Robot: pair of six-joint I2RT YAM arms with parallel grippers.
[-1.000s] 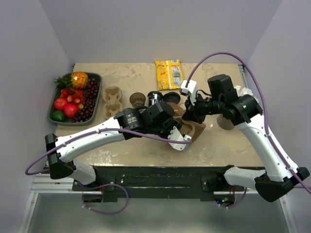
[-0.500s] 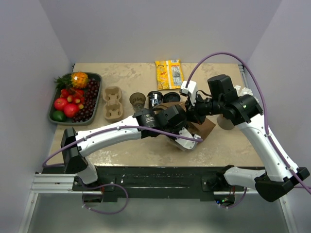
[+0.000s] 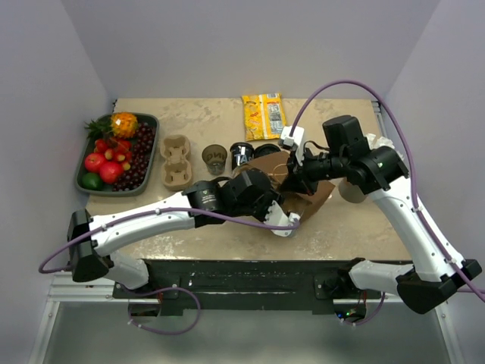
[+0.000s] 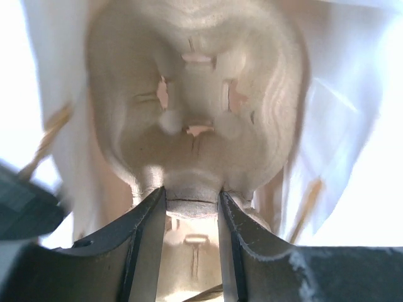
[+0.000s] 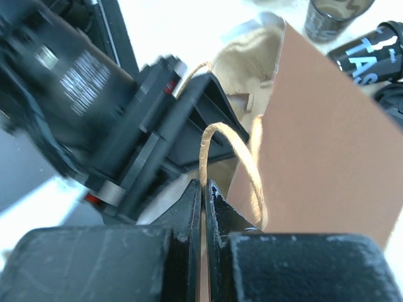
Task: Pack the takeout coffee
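Moved: left arm's elbow swung back toward the lower left.
Left gripper (image 4: 192, 202): clamped on cup carrier (image 4: 195, 107) rim, inside paper bag (image 3: 322, 197), frame centre.
Right gripper (image 5: 204, 189): pinched together on bag's top edge.
Room: bag walls close around carrier.

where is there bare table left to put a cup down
Bare table lies at the back, between the fruit tray and the yellow snack packet. Another patch sits at the front right, beside the brown bag. The middle row, cup carrier to bag, is crowded under both arms.
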